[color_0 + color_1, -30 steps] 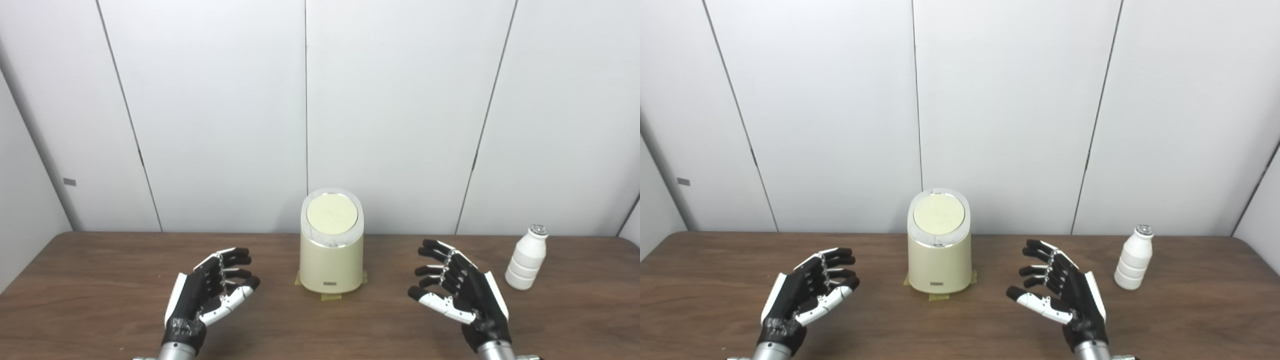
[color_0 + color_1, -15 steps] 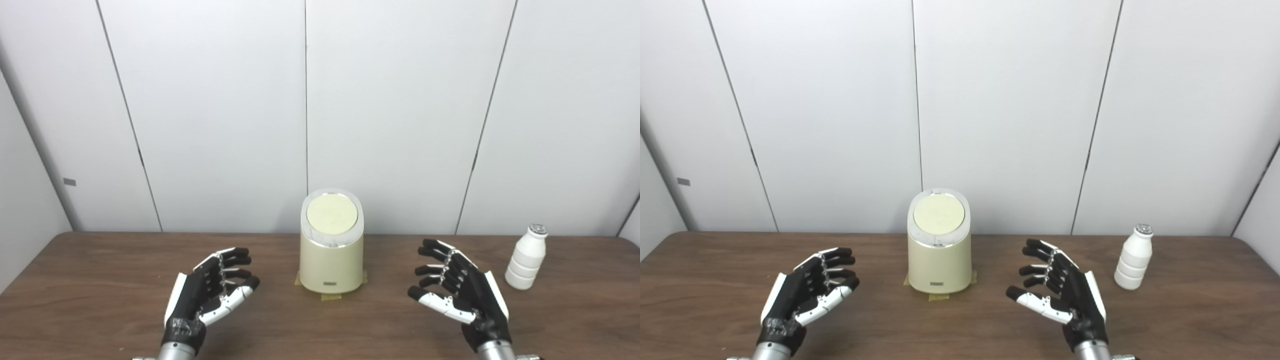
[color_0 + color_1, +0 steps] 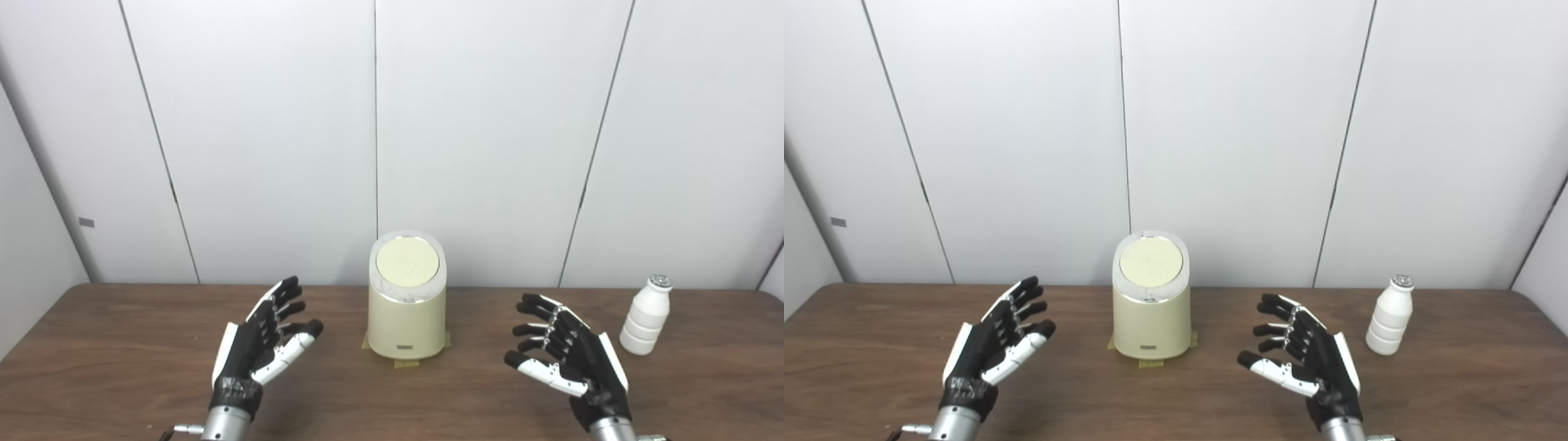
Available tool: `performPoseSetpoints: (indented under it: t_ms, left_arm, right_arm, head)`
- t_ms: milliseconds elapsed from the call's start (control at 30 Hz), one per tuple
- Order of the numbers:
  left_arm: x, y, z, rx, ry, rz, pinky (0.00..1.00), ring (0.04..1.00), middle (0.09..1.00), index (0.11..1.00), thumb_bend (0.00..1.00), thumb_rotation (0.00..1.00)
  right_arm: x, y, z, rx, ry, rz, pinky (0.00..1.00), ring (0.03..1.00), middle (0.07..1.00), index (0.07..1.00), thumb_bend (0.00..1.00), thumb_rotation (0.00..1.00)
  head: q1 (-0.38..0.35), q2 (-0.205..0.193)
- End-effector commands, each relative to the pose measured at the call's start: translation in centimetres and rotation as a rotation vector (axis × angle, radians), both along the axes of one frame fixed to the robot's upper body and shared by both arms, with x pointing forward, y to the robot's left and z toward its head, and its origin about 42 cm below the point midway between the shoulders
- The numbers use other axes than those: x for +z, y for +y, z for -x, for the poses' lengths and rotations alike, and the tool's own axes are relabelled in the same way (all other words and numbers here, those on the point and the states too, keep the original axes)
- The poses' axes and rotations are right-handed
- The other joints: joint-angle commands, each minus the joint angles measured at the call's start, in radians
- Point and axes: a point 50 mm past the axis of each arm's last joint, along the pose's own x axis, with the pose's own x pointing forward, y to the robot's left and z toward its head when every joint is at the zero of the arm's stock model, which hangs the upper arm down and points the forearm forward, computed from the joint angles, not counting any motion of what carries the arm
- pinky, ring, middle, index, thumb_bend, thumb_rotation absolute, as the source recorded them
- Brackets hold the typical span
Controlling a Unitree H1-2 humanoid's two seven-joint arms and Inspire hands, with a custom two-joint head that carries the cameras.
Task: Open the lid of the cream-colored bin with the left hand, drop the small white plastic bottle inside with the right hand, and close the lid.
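Centrally on the dark wood-grain worktop (image 3: 122, 343) stands the cream-colored bin (image 3: 407, 321), upright, toward the far edge and close to the white panelled wall (image 3: 275, 141). Its round lid (image 3: 407, 262) lies flat and closed inside a pale, shiny rim. A small dark label sits low on the bin's near face, and patches of yellowish tape (image 3: 404, 362) show on the worktop at the foot of the bin, touching its base.

To the right, well apart from the bin, the small white plastic bottle (image 3: 644, 316) stands upright near the far right part of the worktop. It has a ribbed body and a silvery cap, and nothing touches it.

The left hand (image 3: 262, 340) is to the left of the bin and nearer than it, held above the worktop with its palm turned toward the bin. Its fingers (image 3: 283, 300) are spread wide and stretched up toward the far side, and it holds nothing. It is clear of the bin's side.

The right hand (image 3: 566, 355) is between the bin and the bottle, nearer than both, palm turned toward the bin. Its fingers (image 3: 536, 315) are apart and lightly curled, the thumb pointing left, and it is empty too. It touches neither the bottle nor the bin.
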Motion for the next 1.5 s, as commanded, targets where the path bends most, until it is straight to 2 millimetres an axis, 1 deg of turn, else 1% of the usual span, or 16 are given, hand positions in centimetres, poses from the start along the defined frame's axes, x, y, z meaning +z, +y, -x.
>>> performPoseSetpoints:
  t_ms: [0,33,100,133,267,333,433,600,700,767,900,967,1133,1200,1300,1467]
  left_arm:
    - [3.6,-0.8,-1.9,-0.002,-0.106,-0.048,0.76,0.824,0.86,0.902,0.82,0.44]
    - [4.2,-1.2,-2.7,0.003,-0.108,-0.062,0.77,0.825,0.861,0.902,0.82,0.44]
    - [4.7,-1.6,-3.7,0.007,-0.11,-0.071,0.8,0.826,0.858,0.899,0.82,0.41]
    - [5.1,-2.0,-4.5,0.009,-0.105,-0.07,0.81,0.834,0.86,0.901,0.81,0.4]
    - [6.4,-3.4,-7.1,0.019,-0.096,-0.095,0.87,0.916,0.923,0.946,0.83,0.36]
    - [6.9,-3.9,-8.0,0.02,-0.095,-0.104,0.9,0.953,0.95,0.964,0.82,0.34]
    - [7.7,-4.5,-9.4,0.023,-0.096,-0.126,0.93,0.995,0.992,0.988,0.84,0.33]
    - [9.1,-5.6,-11.4,0.027,-0.102,-0.202,0.93,1.0,1.0,1.0,0.89,0.33]
    - [9.6,-6.2,-12.4,0.028,-0.121,-0.277,0.98,1.0,1.0,1.0,0.88,0.34]
    - [9.9,-6.6,-13.0,0.028,-0.12,-0.307,0.97,1.0,1.0,1.0,0.89,0.35]
    - [10.1,-7.1,-13.8,0.032,-0.109,-0.354,0.91,1.0,1.0,1.0,0.91,0.34]
    - [10.1,-7.4,-14.0,0.031,-0.106,-0.379,0.86,1.0,1.0,1.0,0.93,0.33]
    - [9.9,-7.9,-14.2,0.029,-0.098,-0.461,0.82,1.0,1.0,1.0,0.95,0.32]
    - [9.8,-8.1,-14.2,0.034,-0.094,-0.5,0.84,1.0,1.0,1.0,0.97,0.31]
    - [9.6,-8.4,-14.2,0.034,-0.088,-0.538,0.85,1.0,1.0,1.0,0.98,0.31]
    - [9.4,-8.8,-14.0,0.036,-0.076,-0.598,0.92,1.0,1.0,1.0,0.99,0.31]
  right_arm:
    - [2.0,0.0,-0.8,0.006,-0.091,0.014,0.49,0.598,0.733,0.718,0.81,0.21]
    - [2.0,0.1,-0.8,0.006,-0.089,0.012,0.49,0.599,0.733,0.718,0.81,0.21]
    - [2.0,0.1,-0.8,0.007,-0.084,0.004,0.51,0.608,0.734,0.717,0.82,0.21]
    - [1.9,0.2,-0.8,0.007,-0.082,0.001,0.52,0.611,0.734,0.717,0.83,0.21]
    - [1.8,0.3,-0.8,0.001,-0.08,0.001,0.51,0.617,0.735,0.722,0.85,0.24]
    - [1.8,0.4,-0.8,0.003,-0.084,-0.003,0.52,0.624,0.738,0.726,0.84,0.23]
    - [2.0,0.6,-0.7,0.006,-0.089,-0.006,0.51,0.627,0.741,0.725,0.83,0.23]
    - [1.9,0.7,-0.8,0.011,-0.092,-0.014,0.51,0.629,0.741,0.731,0.82,0.23]
    - [1.9,0.7,-0.9,0.008,-0.096,-0.022,0.5,0.622,0.735,0.727,0.83,0.23]
    - [1.9,0.7,-1.0,0.006,-0.098,-0.021,0.49,0.621,0.733,0.728,0.83,0.23]
    - [1.9,0.8,-1.0,0.001,-0.097,-0.023,0.49,0.632,0.732,0.726,0.84,0.26]
    - [2.1,1.0,-1.0,0.0,-0.098,-0.025,0.5,0.625,0.73,0.724,0.84,0.25]
    - [2.2,1.0,-1.0,-0.006,-0.095,-0.023,0.49,0.629,0.73,0.722,0.85,0.26]
    - [2.2,1.0,-0.9,-0.008,-0.095,-0.022,0.49,0.63,0.729,0.719,0.87,0.28]
    - [2.3,1.0,-0.9,-0.009,-0.099,-0.019,0.48,0.623,0.725,0.717,0.86,0.28]
    - [2.2,0.9,-1.0,-0.008,-0.1,-0.013,0.48,0.622,0.73,0.719,0.85,0.28]
  head:
    - [0.001,0.0]
    - [0.002,-0.001]
    - [0.002,-0.004]
    - [0.0,-0.005]
    - [-0.004,-0.006]
    - [-0.006,-0.006]
    - [-0.01,-0.008]
    - [-0.017,-0.006]
    - [-0.019,-0.006]
    - [-0.021,-0.007]
    - [-0.025,-0.007]
    - [-0.027,-0.006]
    - [-0.03,-0.005]
    - [-0.03,-0.005]
    - [-0.03,-0.005]
    - [-0.032,-0.001]
